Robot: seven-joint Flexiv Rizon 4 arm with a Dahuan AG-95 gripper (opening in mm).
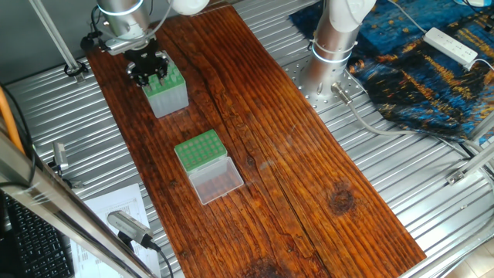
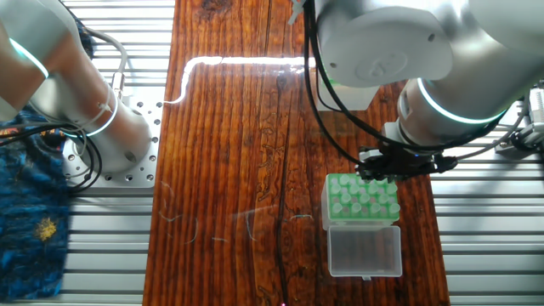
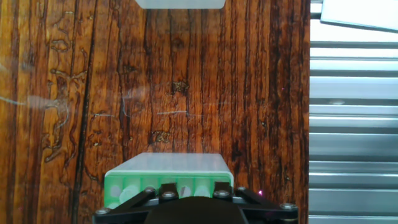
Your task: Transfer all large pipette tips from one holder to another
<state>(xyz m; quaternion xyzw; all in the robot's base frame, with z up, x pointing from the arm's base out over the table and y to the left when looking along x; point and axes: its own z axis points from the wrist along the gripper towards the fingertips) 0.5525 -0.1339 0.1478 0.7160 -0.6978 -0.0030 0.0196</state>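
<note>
The taller holder (image 1: 166, 93) has a green top plate and translucent grey sides (image 2: 365, 251) and stands at the board's far left end. Pale large pipette tips (image 2: 357, 200) fill holes in its top; some also show in the hand view (image 3: 127, 193). My gripper (image 1: 149, 71) is lowered onto the holder's top, at its far edge in the other fixed view (image 2: 387, 166). The fingertips show at the bottom of the hand view, with the holder's green top and pipette tips between them. The low green rack (image 1: 199, 149) lies just beside the holder with its clear lid (image 1: 218, 181) folded open. In the other fixed view the arm covers that rack.
The holders rest on a dark wooden board (image 1: 293, 154) laid across a slatted metal table. The arm's base (image 1: 332, 46) stands at the back right, beside a blue patterned cloth (image 1: 417, 69) and a white power strip (image 1: 451, 45). Papers (image 1: 116, 205) lie front left.
</note>
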